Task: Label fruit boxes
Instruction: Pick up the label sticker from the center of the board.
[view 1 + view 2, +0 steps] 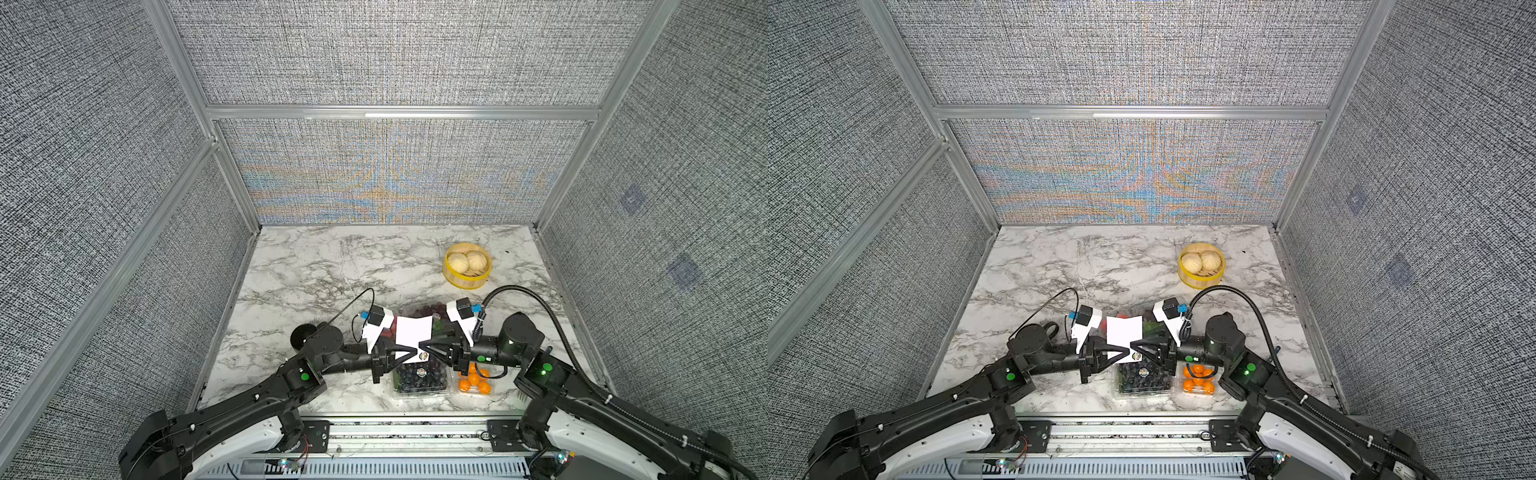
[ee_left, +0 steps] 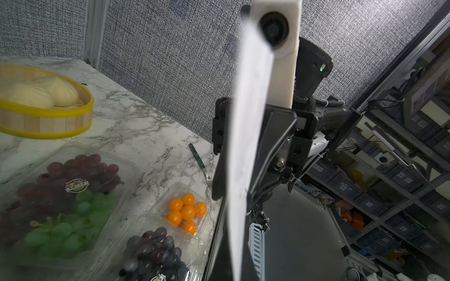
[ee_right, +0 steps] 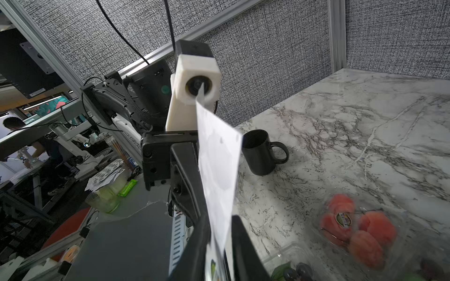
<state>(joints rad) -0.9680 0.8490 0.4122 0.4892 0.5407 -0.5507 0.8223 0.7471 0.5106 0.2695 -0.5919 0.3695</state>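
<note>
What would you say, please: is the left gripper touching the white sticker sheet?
Touching: the right wrist view shows the left gripper pinching an edge of the white sticker sheet.

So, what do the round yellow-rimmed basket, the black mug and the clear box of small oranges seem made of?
Round yellow-rimmed basket: likely bamboo or wood, matt, pale slats.
Black mug: probably glazed ceramic, faint sheen.
Clear box of small oranges: thin glossy plastic, see-through with glare.

A white sheet (image 3: 217,167) stands between the right gripper's (image 3: 219,227) parted fingers, black mug (image 3: 259,153) and red-fruit box (image 3: 358,226) beyond.
</note>
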